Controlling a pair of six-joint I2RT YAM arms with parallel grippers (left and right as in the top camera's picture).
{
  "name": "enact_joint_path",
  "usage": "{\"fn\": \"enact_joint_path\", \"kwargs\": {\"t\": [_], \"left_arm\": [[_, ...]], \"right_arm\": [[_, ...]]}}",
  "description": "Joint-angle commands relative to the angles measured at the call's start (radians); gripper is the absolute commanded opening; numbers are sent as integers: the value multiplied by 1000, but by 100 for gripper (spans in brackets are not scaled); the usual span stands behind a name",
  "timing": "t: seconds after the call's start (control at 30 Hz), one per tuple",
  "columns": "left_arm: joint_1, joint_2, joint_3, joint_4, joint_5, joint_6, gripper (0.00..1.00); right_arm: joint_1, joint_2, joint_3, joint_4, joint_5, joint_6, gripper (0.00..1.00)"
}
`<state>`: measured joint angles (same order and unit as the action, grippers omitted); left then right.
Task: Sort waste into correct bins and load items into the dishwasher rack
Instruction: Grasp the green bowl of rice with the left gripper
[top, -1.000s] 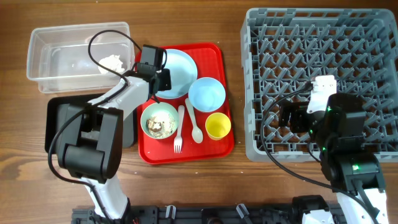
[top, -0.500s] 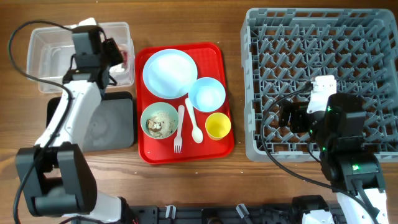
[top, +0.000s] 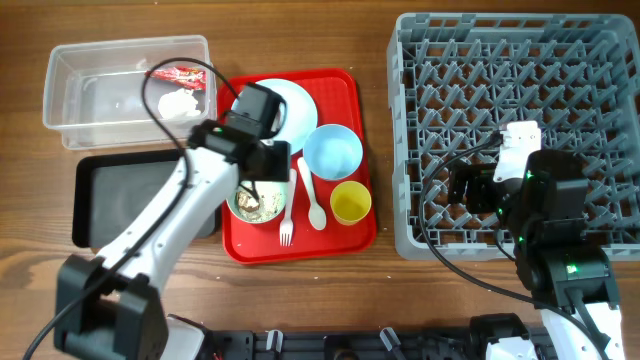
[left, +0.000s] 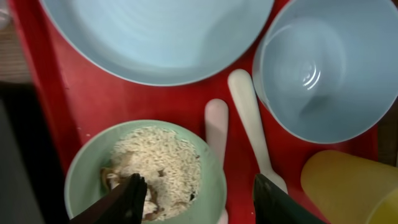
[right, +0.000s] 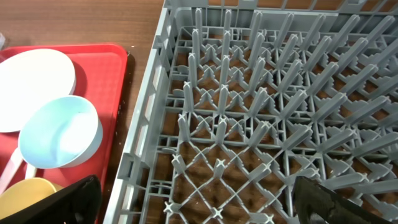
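One left claw (left: 200, 198), fingers (left: 127, 202) spread, above the green bowl (left: 84, 177) of scraps (left: 161, 158).

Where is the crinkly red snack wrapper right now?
In the overhead view, the crinkled red snack wrapper lies inside the clear rectangular plastic tub at upper left, at its right end beside the crumpled white napkin.

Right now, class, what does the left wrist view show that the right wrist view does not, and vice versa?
Only the left wrist view shows the pale green bowl holding beige crumbly food scraps. Only the right wrist view shows the large grey plastic rack of upright pegs. Both show the pale blue round plate, pale blue bowl, small yellow cup and flat red serving tray.
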<state>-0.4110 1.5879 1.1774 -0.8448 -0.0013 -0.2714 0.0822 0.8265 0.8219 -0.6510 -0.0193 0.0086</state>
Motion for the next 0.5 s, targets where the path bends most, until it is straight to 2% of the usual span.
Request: {"fn": "enact_joint_path", "kwargs": {"t": [0.0, 0.1, 0.17, 0.23, 0.3, 0.37, 0.47], "left_arm": [[-57, 77, -23, -2, 11, -59, 56], [-87, 169, -35, 3, 12, -82, 56], [-91, 206, -35, 6, 12, -82, 51], [-91, 243, -35, 6, 12, -82, 34], [-91, 248, -35, 14, 12, -82, 12], [-91, 248, -35, 18, 12, -82, 5], [-91, 245, -34, 2, 19, -82, 4]], "right_arm": [[-2, 1, 23, 2, -27, -5, 100], [-2, 1, 23, 3, -27, -6, 100], [-2, 1, 23, 3, -27, -5, 100], [-2, 1, 23, 3, -27, -5, 100], [-2, 1, 23, 3, -27, -6, 100], [-2, 1, 23, 2, -27, -5, 100], [-2, 1, 23, 3, -27, -5, 100]]}}
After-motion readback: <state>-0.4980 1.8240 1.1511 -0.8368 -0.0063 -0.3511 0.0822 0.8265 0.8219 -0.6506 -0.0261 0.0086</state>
